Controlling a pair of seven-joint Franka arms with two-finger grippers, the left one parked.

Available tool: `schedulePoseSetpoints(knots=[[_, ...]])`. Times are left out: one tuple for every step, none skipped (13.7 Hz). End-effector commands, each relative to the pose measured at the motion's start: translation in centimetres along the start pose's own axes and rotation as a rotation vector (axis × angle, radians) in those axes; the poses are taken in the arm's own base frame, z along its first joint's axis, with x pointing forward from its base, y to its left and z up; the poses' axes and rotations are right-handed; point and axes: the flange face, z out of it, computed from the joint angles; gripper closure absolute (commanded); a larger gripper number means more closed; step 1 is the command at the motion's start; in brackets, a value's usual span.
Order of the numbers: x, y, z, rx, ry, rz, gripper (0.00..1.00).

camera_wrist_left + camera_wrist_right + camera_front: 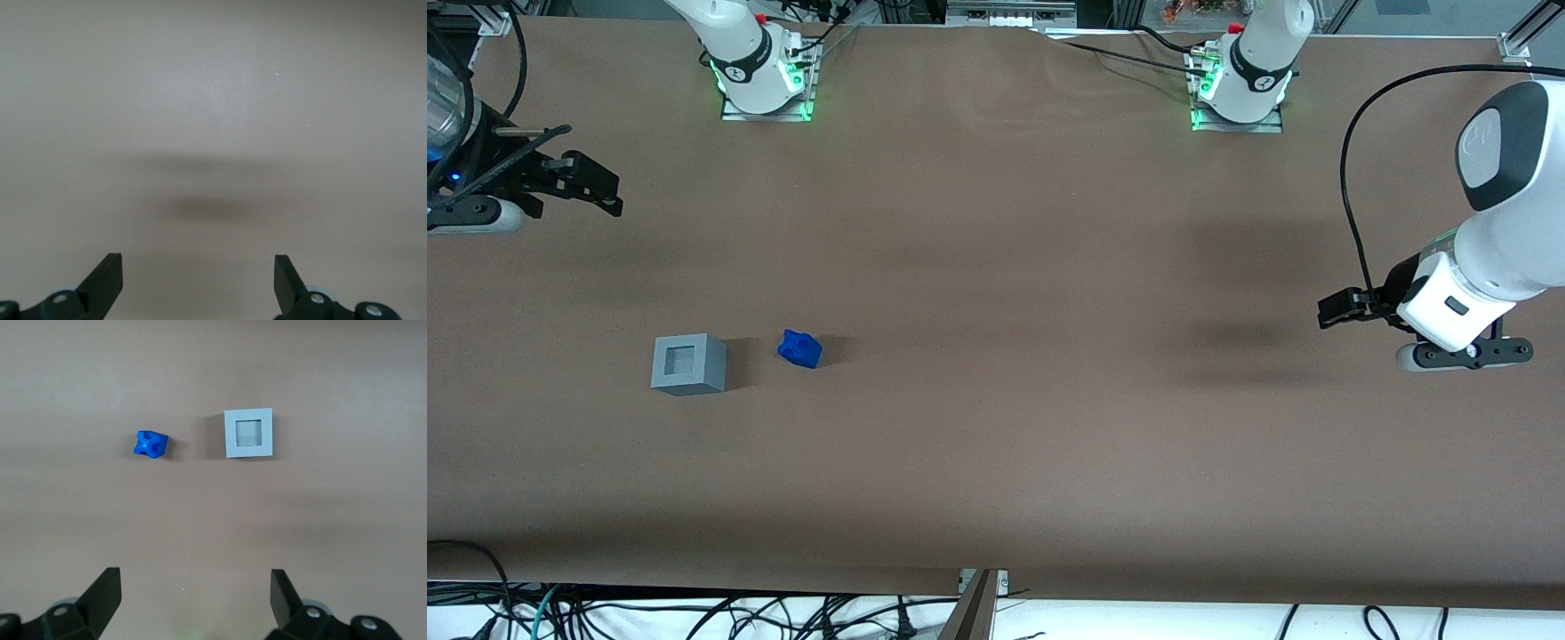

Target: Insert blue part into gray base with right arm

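Light-gray plastic cube base (688, 364) with square recess in top sits on the brown table (996, 462), nearest the front camera of the task items, toward the working arm's end. Small bright-blue blocky plastic part (799, 348) lies just beside it, apart, not touching, a bit farther from the front camera. Recess is empty, blue part not inserted.

White jointed right arm (449, 116) with blue wrist light reaches in at the table's edge, raised; its black two-finger gripper (591, 187) hangs well apart from both pieces, holding nothing. Right wrist view shows the fingers (105, 593) spread wide, with cube (249, 433) and blue part (150, 444) both on the table between and ahead of them; it also shows the recess floor and a notched face on the blue part, which the front view doesn't resolve. Left wrist view shows only bare table and shadow. No readable writing or labels on the parts.
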Motion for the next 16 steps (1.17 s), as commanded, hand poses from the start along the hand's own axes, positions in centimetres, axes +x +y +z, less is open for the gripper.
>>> schedulePoseSetpoints(knots=[[-0.3,0.06,-0.14,-0.008,-0.003,-0.012,0.01],[-0.31,-0.04,-0.15,-0.007,-0.003,-0.014,0.01],[-0.31,-0.04,-0.15,-0.007,-0.003,-0.014,0.01],[-0.31,-0.15,-0.15,-0.005,-0.003,-0.014,0.01],[-0.3,-0.15,-0.16,-0.005,-0.001,-0.013,0.01],[-0.29,-0.06,-0.16,-0.005,-0.001,-0.011,0.01],[-0.29,-0.08,-0.16,-0.004,-0.001,-0.011,0.01],[-0.29,-0.08,-0.16,-0.004,-0.001,-0.01,0.01],[-0.25,-0.08,-0.08,-0.003,-0.003,-0.01,0.01],[-0.23,-0.1,-0.09,-0.002,-0.001,-0.01,0.01],[-0.23,-0.1,-0.09,-0.002,-0.001,-0.01,0.01],[-0.18,-0.08,0.06,-0.003,-0.004,-0.01,0.01],[-0.17,-0.1,0.12,-0.002,-0.004,-0.01,0.01],[-0.16,-0.19,0.11,-0.002,-0.003,-0.011,0.01],[-0.12,-0.11,0.37,-0.002,-0.006,-0.008,0.01],[-0.1,-0.19,0.49,-0.002,-0.006,-0.007,0.01]])
